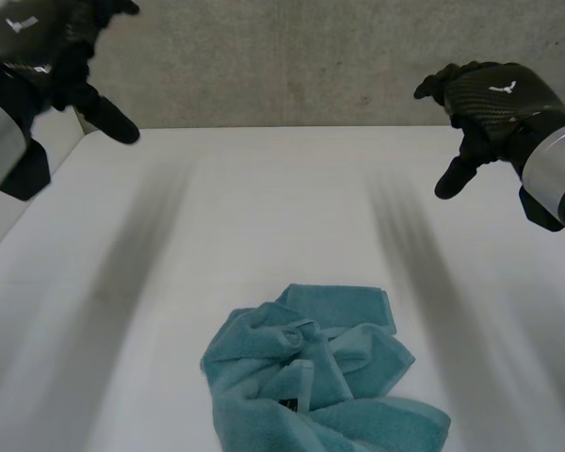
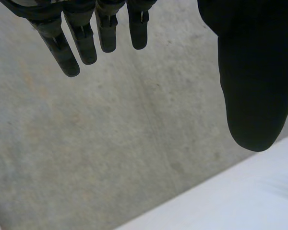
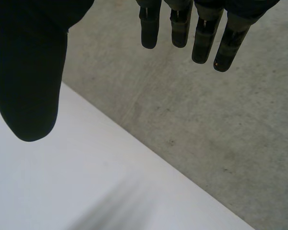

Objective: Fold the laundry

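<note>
Towel count is one: a single teal towel (image 1: pixel 315 377) is lying crumpled in a loose heap on the white bench (image 1: pixel 264 207), at its near edge and roughly midway between the two arms. Two robot hands are hanging above the bench's far side, well apart from the towel and from each other. The left robot hand (image 1: pixel 71 66) is hovering over the far left corner, its fingers (image 2: pixel 72 48) stretching out straight and its thumb spreading wide, gripping nothing and touching nothing. The right robot hand (image 1: pixel 485 104) is hovering at the far right, its fingers (image 3: pixel 201 33) likewise extending, thumb apart, empty. A grey concrete surface (image 1: pixel 292 56) is showing beyond the bench.
</note>
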Controlling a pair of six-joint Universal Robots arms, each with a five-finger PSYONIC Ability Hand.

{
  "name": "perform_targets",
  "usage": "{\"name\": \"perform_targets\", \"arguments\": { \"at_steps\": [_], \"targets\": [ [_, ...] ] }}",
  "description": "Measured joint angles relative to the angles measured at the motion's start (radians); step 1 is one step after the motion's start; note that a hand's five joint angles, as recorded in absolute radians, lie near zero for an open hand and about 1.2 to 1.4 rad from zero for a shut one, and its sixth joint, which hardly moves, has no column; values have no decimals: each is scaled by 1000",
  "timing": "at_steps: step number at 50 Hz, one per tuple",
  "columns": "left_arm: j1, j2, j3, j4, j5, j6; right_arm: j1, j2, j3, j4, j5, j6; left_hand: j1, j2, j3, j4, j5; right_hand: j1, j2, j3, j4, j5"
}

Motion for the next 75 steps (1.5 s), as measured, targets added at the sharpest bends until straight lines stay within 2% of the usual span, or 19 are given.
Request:
{"name": "perform_targets", "arguments": {
  "at_steps": [9,10,17,21,23,24,27,36,44,46,47,48,49,52,54,62,68,71,75],
  "targets": [
    [-82,-68,-22,-38,-4,0,46,48,11,28,-26,-131,0,1,0,2,0,0,0,0,0,0],
    [-131,-108,-38,-47,-11,-1,68,70,27,59,-38,-205,2,2,0,3,3,0,0,0,0,0],
    [-225,-204,-98,-37,-63,-7,99,126,79,129,-92,-295,64,64,50,68,66,0,0,0,0,0],
    [-266,-274,-162,11,-119,-11,112,182,139,141,-167,-275,99,105,88,109,104,0,0,0,0,0],
    [-266,-274,-162,11,-119,-11,112,182,139,141,-167,-275,99,105,88,109,104,0,0,0,0,0],
    [-296,-317,-200,45,-138,-10,115,213,172,121,-196,-233,100,108,90,109,106,0,5,7,3,5],
    [-314,-339,-216,59,-143,-9,115,225,185,108,-204,-212,100,108,90,109,106,1,5,11,3,6],
    [-363,-391,-247,54,-139,4,113,268,291,-38,-205,-161,150,156,138,156,146,214,268,272,256,237],
    [-370,-394,-257,27,-132,9,113,297,320,-81,-202,-167,357,353,337,357,349,320,399,400,382,355],
    [-370,-392,-260,13,-129,15,114,312,321,-84,-201,-170,391,394,378,397,388,385,475,479,452,423],
    [-371,-391,-261,3,-128,25,114,320,320,-84,-201,-171,402,410,390,409,398,498,614,617,592,561],
    [-371,-391,-262,-3,-128,32,114,322,320,-84,-201,-171,477,493,478,489,479,498,614,617,592,561],
    [-372,-391,-262,-11,-127,46,114,327,317,-85,-201,-172,591,601,584,602,592,662,797,800,785,744],
    [-372,-391,-262,-19,-128,80,113,328,309,-92,-200,-173,838,902,867,894,871,739,942,947,940,869],
    [-372,-391,-260,-19,-130,105,112,323,302,-105,-199,-174,843,959,917,962,911,739,943,960,954,871],
    [-334,-384,-179,62,-136,198,102,260,210,-192,-148,-163,846,970,935,974,911,739,943,961,955,871],
    [-255,-350,-24,189,-140,258,101,216,77,-253,-44,-129,903,979,954,975,938,739,946,963,955,871],
    [-198,-297,110,310,-142,278,107,148,-64,-352,79,-68,903,980,954,978,938,748,953,963,955,880],
    [-181,-264,156,384,-144,278,107,113,-97,-405,110,-46,903,980,954,978,938,753,953,963,955,880]
  ]
}}
